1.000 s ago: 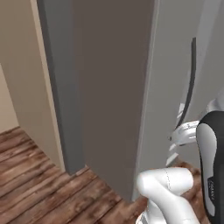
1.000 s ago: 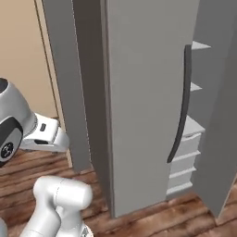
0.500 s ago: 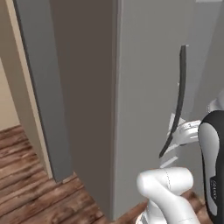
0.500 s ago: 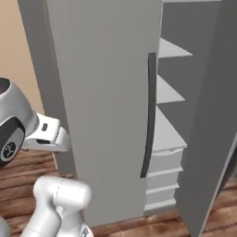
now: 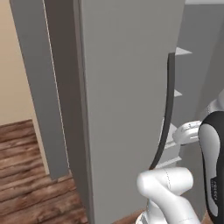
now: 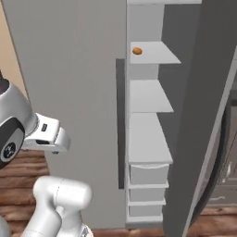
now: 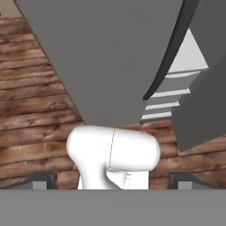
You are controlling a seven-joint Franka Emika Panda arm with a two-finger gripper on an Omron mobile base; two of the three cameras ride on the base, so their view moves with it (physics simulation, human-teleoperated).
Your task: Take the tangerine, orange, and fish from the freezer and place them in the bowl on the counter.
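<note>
Freezer (image 6: 83, 92) door ajar, white shelves (image 6: 149, 95) exposed; small orange fruit (image 6: 137, 51) on upper shelf, orange or tangerine unclear. Fingers (image 7: 43, 180) spread wide, empty, low before door. Advice: clear door edge and handle (image 5: 165, 109), raise hand, approach fruit level.

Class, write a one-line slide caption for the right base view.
Open grey freezer with white shelves; one small orange fruit on an upper shelf.

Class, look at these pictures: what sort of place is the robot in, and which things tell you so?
Probably a kitchen: a tall grey freezer stands open, with white shelves inside, an orange fruit on one, over a wooden floor.
</note>
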